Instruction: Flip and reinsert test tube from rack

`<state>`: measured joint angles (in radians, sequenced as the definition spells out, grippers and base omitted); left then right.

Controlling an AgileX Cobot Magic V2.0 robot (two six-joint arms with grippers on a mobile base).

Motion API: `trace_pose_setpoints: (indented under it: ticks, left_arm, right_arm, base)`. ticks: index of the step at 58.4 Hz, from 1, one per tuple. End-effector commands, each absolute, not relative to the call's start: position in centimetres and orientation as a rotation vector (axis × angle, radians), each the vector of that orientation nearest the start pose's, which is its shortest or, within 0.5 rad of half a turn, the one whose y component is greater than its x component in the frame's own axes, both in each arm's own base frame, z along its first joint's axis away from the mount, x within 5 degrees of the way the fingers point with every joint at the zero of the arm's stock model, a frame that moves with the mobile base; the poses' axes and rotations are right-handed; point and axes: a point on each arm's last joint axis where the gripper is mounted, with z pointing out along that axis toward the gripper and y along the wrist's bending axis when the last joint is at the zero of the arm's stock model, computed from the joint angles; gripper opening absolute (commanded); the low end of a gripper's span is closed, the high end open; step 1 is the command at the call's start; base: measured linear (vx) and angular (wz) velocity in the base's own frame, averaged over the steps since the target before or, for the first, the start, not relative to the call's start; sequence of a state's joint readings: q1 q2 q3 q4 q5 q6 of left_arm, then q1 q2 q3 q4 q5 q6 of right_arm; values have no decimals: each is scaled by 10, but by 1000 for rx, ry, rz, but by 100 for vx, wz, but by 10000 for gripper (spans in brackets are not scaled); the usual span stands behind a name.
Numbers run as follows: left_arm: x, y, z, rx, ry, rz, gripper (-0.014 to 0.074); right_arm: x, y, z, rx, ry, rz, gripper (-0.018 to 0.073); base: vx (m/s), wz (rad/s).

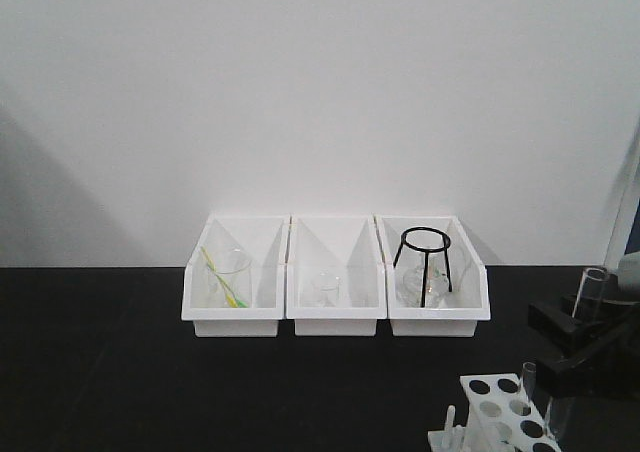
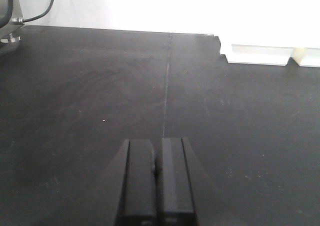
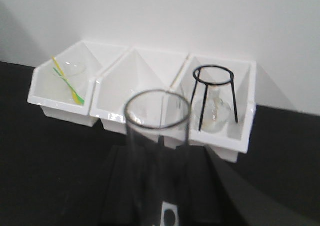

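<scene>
My right gripper is shut on a clear glass test tube, whose open rim points up toward the wrist camera. In the front view this tube stands upright in the right gripper, above and to the right of the white rack. A second, smaller tube stands in a hole on the rack's right side. A corner of the rack shows below the held tube. My left gripper is shut with nothing in it, low over bare black table, and does not show in the front view.
Three white bins line the back wall: the left one holds a beaker with a green-yellow stick, the middle one a small glass, the right one a black wire tripod over a flask. A cable and a metal base sit far left.
</scene>
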<state>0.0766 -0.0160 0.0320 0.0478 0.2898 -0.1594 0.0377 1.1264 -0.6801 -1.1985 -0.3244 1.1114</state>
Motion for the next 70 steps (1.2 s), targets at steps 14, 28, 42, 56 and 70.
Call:
trace_pose_setpoints:
  ticks: [14,28,42,56,70]
  left_arm:
    - [55,5,185,-163,1684,-27,-6]
    - [55,5,185,-163,1684,-27,-6]
    - [55,5,185,-163,1684,-27,-6]
    - [55,5,185,-163,1684,-27,-6]
    - [55,5,185,-163,1684,-27,-6]
  right_arm:
    - [242,32,340,-233,1481,235,-9]
    - [231,35,295,-221,1488,311,-9]
    - [238,37,275,-214,1553,344,-9]
    - [250,41,257,-280,1564,359,-9]
    - [257,41,245,-320,1604,305,-9]
  base:
    - [0,0]
    - [0,0]
    - [0,0]
    - [0,0]
    - [0,0]
